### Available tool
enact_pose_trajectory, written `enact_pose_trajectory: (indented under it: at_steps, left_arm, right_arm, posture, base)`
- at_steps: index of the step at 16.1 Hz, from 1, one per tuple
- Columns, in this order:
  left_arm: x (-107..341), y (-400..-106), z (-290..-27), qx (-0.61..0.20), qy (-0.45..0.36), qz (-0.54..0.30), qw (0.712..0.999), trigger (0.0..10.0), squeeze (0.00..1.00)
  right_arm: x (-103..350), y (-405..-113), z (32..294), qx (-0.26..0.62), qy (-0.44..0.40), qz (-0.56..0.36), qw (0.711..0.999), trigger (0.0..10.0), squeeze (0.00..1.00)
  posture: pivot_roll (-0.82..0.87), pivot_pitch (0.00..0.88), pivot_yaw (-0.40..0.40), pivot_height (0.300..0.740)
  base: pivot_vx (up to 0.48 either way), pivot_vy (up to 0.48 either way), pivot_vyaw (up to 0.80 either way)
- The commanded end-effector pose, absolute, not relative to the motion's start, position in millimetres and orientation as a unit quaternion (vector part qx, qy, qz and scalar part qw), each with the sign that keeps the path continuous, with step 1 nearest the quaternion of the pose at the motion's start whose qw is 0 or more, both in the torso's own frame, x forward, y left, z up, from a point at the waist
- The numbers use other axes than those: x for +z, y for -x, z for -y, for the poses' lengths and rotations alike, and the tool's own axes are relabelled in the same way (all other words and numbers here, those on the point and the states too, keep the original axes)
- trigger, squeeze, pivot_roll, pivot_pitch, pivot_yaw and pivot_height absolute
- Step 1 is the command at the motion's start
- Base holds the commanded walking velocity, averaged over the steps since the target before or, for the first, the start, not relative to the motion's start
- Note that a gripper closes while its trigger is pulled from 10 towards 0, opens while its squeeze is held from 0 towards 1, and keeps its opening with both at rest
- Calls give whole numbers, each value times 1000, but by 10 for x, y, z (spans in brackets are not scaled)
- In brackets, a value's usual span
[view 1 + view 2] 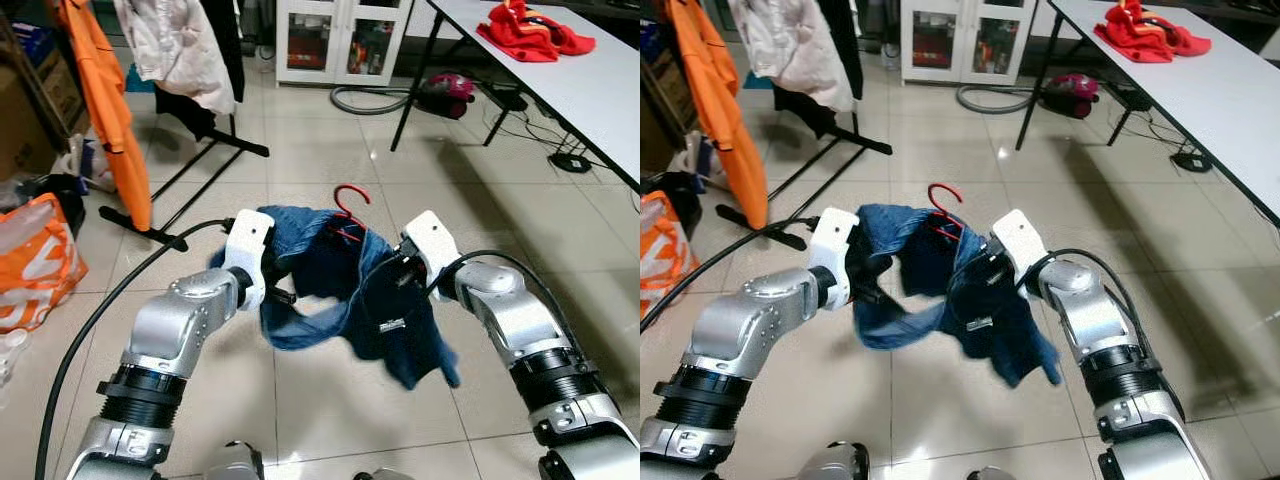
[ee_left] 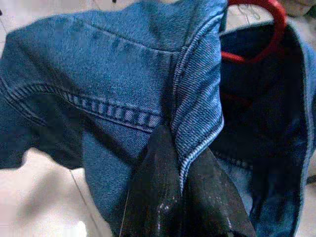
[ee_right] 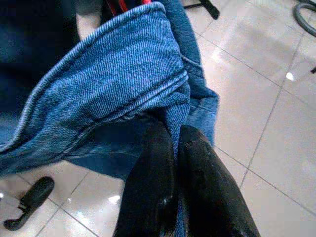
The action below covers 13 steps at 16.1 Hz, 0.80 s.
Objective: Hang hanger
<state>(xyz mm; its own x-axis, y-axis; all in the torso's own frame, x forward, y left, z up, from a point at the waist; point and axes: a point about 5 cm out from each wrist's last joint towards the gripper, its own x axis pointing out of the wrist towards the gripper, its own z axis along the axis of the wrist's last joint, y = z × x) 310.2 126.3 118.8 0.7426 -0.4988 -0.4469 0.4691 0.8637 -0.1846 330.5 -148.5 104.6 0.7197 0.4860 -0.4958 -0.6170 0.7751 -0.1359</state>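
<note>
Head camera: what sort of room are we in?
Probably a workroom or lab set up for laundry tasks: a clothes rack hung with garments, a long white table, and a glass-door cabinet on a tiled floor.

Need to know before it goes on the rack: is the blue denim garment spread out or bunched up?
Bunched. The blue denim garment sags in folds between the left hand and right hand, over a red hanger.

Floor (image 1: 330, 170) was glossy beige tile with light glare spots. A white tabletop (image 1: 590, 90) on black legs stood on the right, a white glass-door cabinet (image 1: 340, 40) at the back, and a black clothes rack (image 1: 190, 170) on the left.
</note>
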Motion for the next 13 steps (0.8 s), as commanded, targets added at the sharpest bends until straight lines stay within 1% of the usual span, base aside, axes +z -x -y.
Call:
enact_pose_trajectory:
  at_steps: [1, 4, 5, 7, 12, 13]
  left_arm:
    - [1270, -3122, -1163, -278, 36, -231, 932, 0, 0]
    - [1314, -3164, -1143, -274, 46, -209, 938, 0, 0]
    - [1390, -3170, -1065, -289, 63, -192, 936, 0, 0]
    - [1430, -3171, -1012, -297, 67, -185, 934, 0, 0]
    - [1364, -3222, -1099, -276, 57, -191, 940, 0, 0]
    - [1331, -3246, -1163, -259, 52, -199, 944, 0, 0]
  right_arm:
    - [1157, -3325, 1494, 302, 136, -201, 922, 0, 0]
    - [1147, -3282, 1407, 325, 128, -198, 916, 0, 0]
    - [1153, -3257, 1364, 340, 128, -191, 912, 0, 0]
    - [1177, -3238, 1321, 356, 131, -182, 907, 0, 0]
    - [1243, -3067, 1215, 424, 128, -150, 884, 0, 0]
    - [1266, -3022, 1218, 438, 131, -145, 877, 0, 0]
  posture:
    - [35, 48, -88, 740]
    - [34, 52, -88, 740]
    - [33, 53, -88, 740]
    - [32, 55, -86, 740]
    - [27, 60, -81, 740]
    - [27, 60, -81, 740]
  base:
    - [0, 0, 0]
    - [0, 0, 0]
    - [0, 0, 0]
    - [0, 0, 0]
    - [0, 0, 0]
    - [0, 0, 0]
